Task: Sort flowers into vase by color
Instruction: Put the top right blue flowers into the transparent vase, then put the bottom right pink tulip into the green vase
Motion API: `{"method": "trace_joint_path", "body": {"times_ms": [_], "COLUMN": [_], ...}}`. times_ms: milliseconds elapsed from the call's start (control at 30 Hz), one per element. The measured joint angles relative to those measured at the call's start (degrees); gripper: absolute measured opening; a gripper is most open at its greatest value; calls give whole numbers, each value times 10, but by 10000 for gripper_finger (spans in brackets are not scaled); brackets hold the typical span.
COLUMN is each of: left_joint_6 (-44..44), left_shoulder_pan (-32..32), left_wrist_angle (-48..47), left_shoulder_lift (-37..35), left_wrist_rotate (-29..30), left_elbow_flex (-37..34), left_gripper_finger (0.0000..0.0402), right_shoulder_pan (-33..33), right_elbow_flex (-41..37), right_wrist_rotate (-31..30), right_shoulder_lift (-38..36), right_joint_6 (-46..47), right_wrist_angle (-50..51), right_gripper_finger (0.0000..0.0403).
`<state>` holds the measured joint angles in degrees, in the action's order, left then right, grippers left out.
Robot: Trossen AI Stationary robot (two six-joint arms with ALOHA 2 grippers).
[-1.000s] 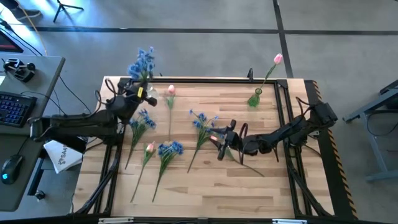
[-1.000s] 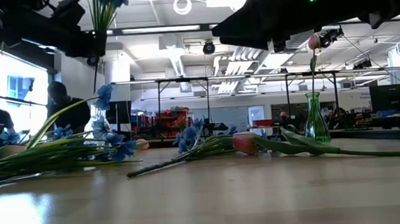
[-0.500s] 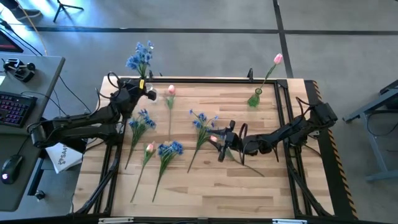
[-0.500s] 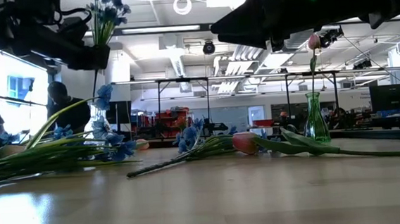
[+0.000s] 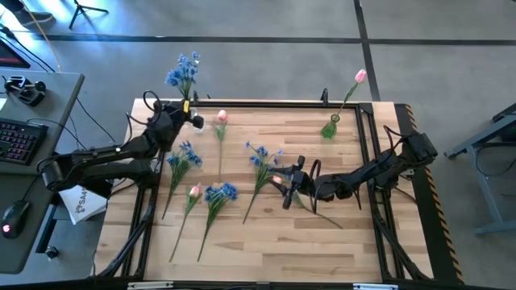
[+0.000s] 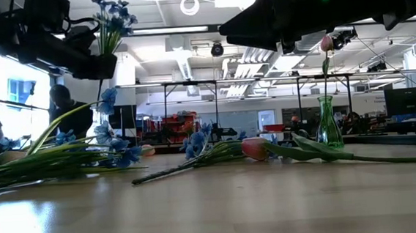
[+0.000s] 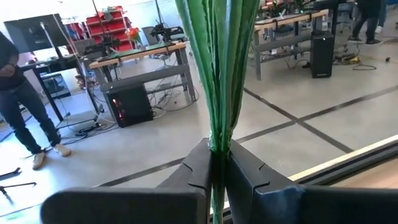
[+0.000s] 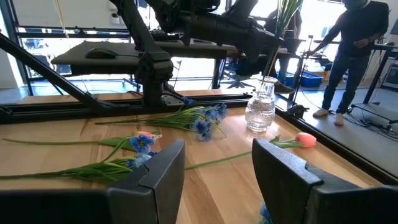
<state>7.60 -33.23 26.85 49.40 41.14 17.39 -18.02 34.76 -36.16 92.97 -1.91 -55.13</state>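
Note:
My left gripper point(image 5: 175, 118) is at the table's far left corner, shut on a blue flower whose blossoms point(image 5: 183, 70) stand above it; the low view shows the same flower point(image 6: 113, 13). A clear glass vase point(image 8: 260, 112) stands under it. My right gripper point(image 5: 286, 184) hovers open at mid-table, by a pink tulip point(image 6: 254, 148) lying on the wood. A green vase point(image 5: 330, 127) at the far edge holds one pink tulip point(image 5: 359, 76). Several more flowers lie flat: blue ones point(image 5: 184, 155), point(image 5: 220, 193), point(image 5: 262, 157) and pink ones point(image 5: 221, 117), point(image 5: 194, 192). My left gripper pinches the blue flower's green stem point(image 7: 217, 144) between its two fingers point(image 7: 249, 177), well below the blossoms. The fingers are about level and lie across the stem. The flower is upright and lifted clear, its lower stem point(image 8: 272, 59) running down to the clear vase's mouth.
The flowers on the table lie spread between the two arms, stems pointing toward the near edge. A black rail frames the table point(image 5: 266, 103). A desk with a keyboard point(image 5: 16, 138) stands to the left. People move in the room behind the table.
My left gripper has carried the blue flower a little toward the table's far left corner and slightly down, keeping it upright and staying shut on the stem. My right arm has kept still.

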Motion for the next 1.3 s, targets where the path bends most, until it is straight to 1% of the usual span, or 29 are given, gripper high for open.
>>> {"method": "trace_joint_path", "body": {"times_ms": [100,233,433,533,667,800,967,1100,1200,1300], "left_joint_6": [0,0,-13,-38,-99,-156,-205,-239,-252,-255], "left_shoulder_pan": [-3,-5,-5,-5,-5,-5,-5,-3,10,35], "left_wrist_angle": [0,-4,-52,-136,-294,-443,-575,-661,-699,-711], "left_shoulder_lift": [8,9,-9,-23,-29,-29,-32,-37,-48,-63], "left_wrist_rotate": [-9,-9,-10,-10,-21,-29,-43,-78,-91,-93], "left_elbow_flex": [0,0,1,26,94,163,228,272,297,311], "left_gripper_finger": [41,80,144,169,190,200,204,205,205,205], "right_shoulder_pan": [0,0,0,0,0,0,0,0,0,-2], "right_elbow_flex": [0,0,0,0,0,0,0,0,0,0], "right_wrist_rotate": [0,0,0,0,0,0,-6,-44,-53,-49], "right_shoulder_lift": [0,0,0,0,0,0,-4,-29,-58,-91], "right_joint_6": [0,4,4,5,5,5,7,51,111,185], "right_wrist_angle": [0,0,0,0,0,0,9,79,176,286], "right_gripper_finger": [181,181,181,181,181,181,181,181,181,181]}}
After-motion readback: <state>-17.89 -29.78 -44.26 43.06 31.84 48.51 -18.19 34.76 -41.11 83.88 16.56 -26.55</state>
